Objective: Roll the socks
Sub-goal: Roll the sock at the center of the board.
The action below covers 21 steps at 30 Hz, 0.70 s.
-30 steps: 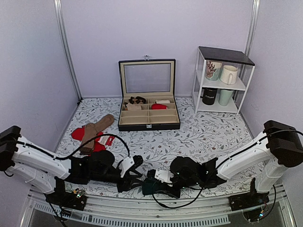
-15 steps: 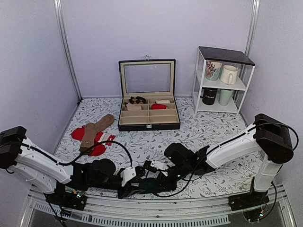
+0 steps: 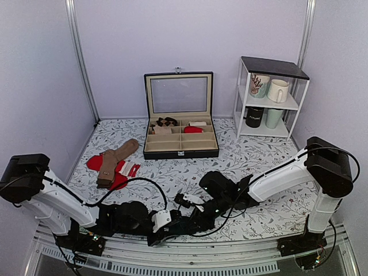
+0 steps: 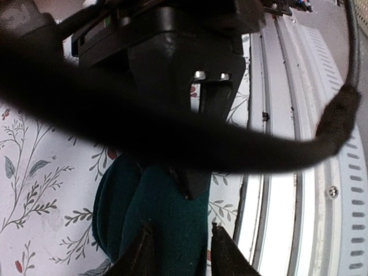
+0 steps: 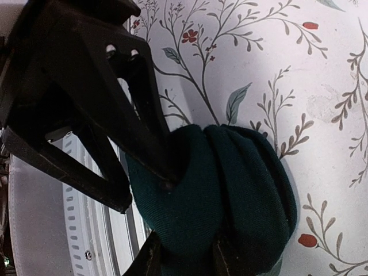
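Closing up the roll looks like the step in hand. The socks already sit as a plump dark teal bundle on the flowered counter. They lie at the bottom centre of the overhead view, right beside the metal rail at the near edge.

To do it well, one side should pin the body of the bundle while the other draws the outer layer over it. A slow pull would let the knit stretch rather than slip. Lifting either side early would probably let the roll spring loose, and the rail so close leaves little room toward the bottom of the frame.

The left end effector has its fingers set narrowly apart with teal fabric filling the gap, but it is not yet clamped on the bundle's edge. The right end effector is nearly closed, gripping a fold of the same bundle from the opposite side. In the right wrist view a left fingertip presses into the knit. Overhead, both end effectors hide the socks almost entirely.
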### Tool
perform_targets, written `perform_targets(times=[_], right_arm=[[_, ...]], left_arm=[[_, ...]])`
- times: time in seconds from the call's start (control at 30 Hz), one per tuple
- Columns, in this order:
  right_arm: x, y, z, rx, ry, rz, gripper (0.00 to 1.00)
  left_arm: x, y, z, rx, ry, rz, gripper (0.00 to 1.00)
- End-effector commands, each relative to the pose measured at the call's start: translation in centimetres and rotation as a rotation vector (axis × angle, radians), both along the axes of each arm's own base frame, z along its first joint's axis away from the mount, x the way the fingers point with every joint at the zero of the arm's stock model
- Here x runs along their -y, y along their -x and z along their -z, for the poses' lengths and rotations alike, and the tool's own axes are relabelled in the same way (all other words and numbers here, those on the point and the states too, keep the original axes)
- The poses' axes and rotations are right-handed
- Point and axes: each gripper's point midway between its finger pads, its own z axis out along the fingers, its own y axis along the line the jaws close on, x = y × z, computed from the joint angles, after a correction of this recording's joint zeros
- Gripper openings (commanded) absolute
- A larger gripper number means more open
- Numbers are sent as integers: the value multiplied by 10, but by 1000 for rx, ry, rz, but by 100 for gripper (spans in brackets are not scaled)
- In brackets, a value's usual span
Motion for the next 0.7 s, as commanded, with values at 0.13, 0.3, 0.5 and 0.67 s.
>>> perform_targets(times=[0.13,0.3,0.5,0.67], right_arm=[[60,26,64,-142,306,7,27],[61,26,65,-146,310,7,27],[63,24,66,-143,312,11,27],[61,23,66,-146,309,10,27]], left_arm=[[-1,7,28,-23,-97,-3,36],[-3,4,30,6,-117,-39,42],[-10,-1,18,35,-96,-80,47],[-13,-5,20,40,-109,-109,47]])
